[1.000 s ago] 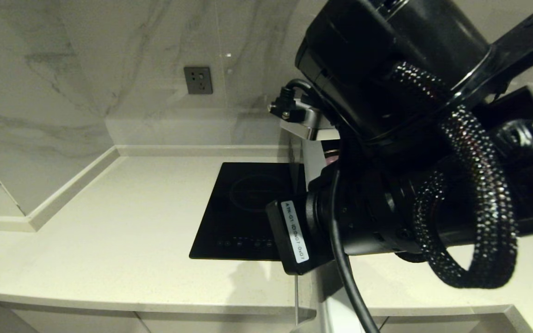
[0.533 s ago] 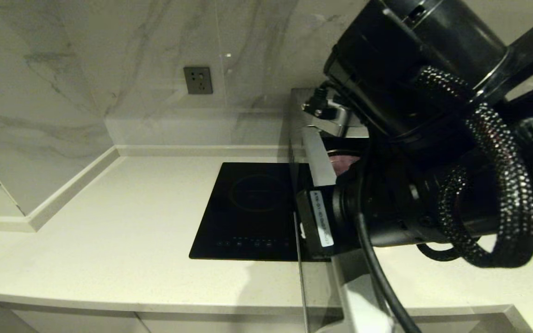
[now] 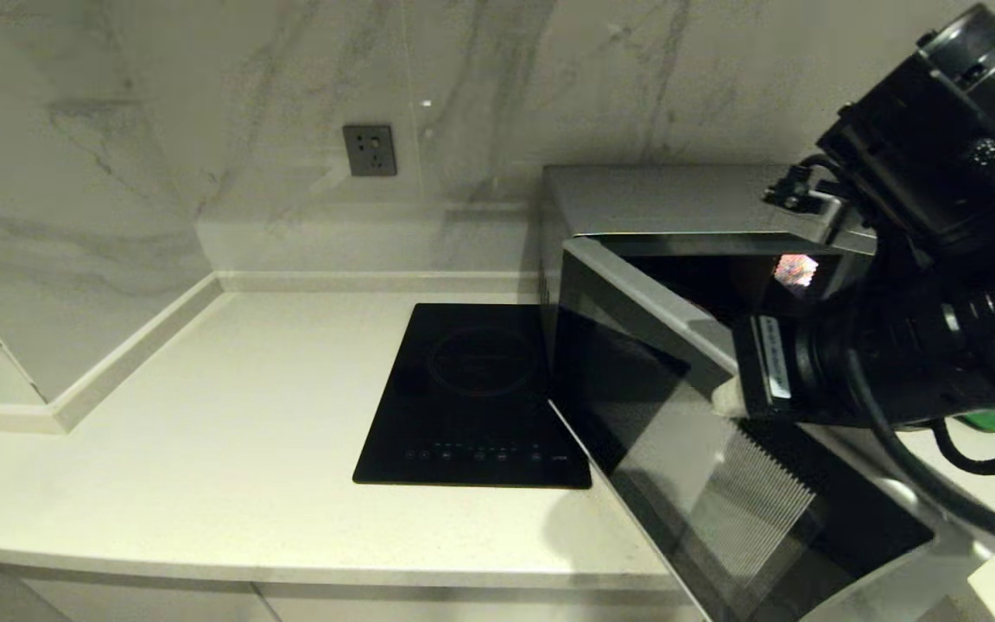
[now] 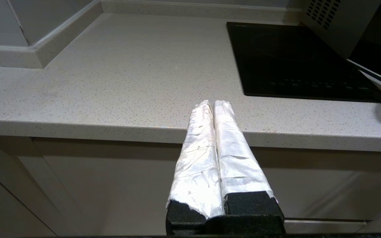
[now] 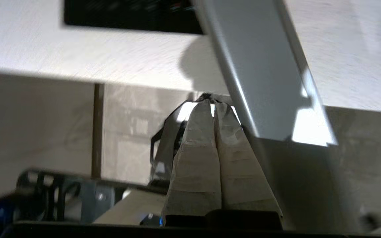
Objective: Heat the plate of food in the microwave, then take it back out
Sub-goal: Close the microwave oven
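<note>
Right wrist view: microwave (image 5: 263,76) door beside end effector (image 5: 214,105).

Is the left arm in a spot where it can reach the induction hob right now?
Probably yes: the left gripper, fingers shut, hangs off the counter's front edge, with bare countertop between it and the induction hob.

The half-open microwave door (image 3: 679,432) (angled over the counter edge) bars access past the hob (image 3: 472,397).
</note>
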Robot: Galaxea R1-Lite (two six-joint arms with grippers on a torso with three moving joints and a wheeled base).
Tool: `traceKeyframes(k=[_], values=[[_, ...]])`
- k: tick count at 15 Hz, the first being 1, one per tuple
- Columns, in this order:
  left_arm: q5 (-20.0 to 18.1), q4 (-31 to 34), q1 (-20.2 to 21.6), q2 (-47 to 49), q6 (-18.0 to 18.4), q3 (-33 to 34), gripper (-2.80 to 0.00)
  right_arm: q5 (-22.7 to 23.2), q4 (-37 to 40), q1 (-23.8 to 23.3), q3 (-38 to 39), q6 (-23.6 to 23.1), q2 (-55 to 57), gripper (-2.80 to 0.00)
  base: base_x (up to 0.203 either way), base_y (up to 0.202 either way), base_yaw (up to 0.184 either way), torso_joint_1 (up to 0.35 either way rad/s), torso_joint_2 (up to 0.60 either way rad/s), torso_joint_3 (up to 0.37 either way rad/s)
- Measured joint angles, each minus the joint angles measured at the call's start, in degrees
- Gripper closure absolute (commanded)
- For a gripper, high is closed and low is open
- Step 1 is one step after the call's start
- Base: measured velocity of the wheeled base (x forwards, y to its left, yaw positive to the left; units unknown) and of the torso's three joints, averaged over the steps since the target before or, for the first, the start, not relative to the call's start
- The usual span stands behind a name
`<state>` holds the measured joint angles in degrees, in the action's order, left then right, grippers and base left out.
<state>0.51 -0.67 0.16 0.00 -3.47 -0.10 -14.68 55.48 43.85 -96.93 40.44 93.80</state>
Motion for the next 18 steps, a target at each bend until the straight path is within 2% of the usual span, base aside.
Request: traceKeyframes(k=[5,11,15,18], values=[[0.0,0.0,0.0,0.0,0.0,0.0,0.00,3.3,-8.0,-15.7,11.7,-0.2,-5.2,0.00,0.000,0.000,0.000,0.000,0.00,0.000],[0.0,0.0,0.0,0.0,0.0,0.0,0.00,4.1,-20.3,-33.0,16.3,0.3,-3.4,0.00,0.000,0.000,0.000,0.000,0.00,0.000],[0.0,0.0,0.0,0.0,0.0,0.0,0.00,4.1,-29.2,-40.3,15.6,0.7,1.1,0.00,0.000,0.000,0.000,0.000,0.00,0.000],[0.0,0.0,0.0,0.0,0.0,0.0,0.00,4.2,-33.8,-42.0,13.4,3.7,3.6,0.00,0.000,0.000,0.000,0.000,0.00,0.000]])
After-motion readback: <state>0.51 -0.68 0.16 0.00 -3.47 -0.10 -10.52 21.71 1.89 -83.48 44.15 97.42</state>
